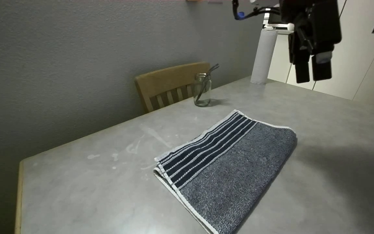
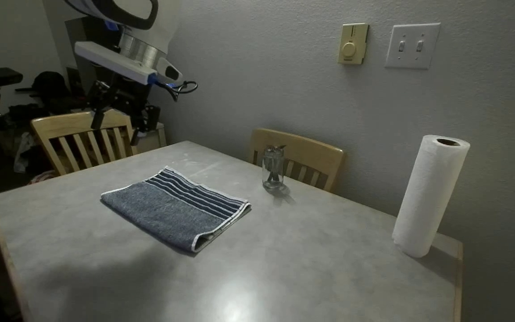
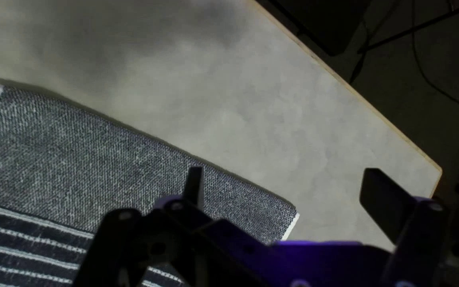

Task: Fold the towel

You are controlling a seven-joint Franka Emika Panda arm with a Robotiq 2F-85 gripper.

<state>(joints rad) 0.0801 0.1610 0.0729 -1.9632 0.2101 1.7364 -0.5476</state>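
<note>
My jaws are hanging wide and empty above the surface (image 2: pixel 320 250); the towel (image 2: pixel 172 208) is lying doubled there; if I am pinching only one layer, the fold may be coming apart.

In an exterior view, the bottom edge clips the near corner of the towel (image 1: pixel 235 169). In the wrist view, the gripper (image 3: pixel 284 175) covers part of its striped band. The table (image 1: pixel 76 195) hides the lower part of the chair (image 1: pixel 170 79) beyond the jar (image 1: pixel 202 91), whose slender contents (image 1: pixel 213 68) are too small to name. Dark clutter (image 2: pixel 49 87), far left in an exterior view, is too dim to name.
</note>
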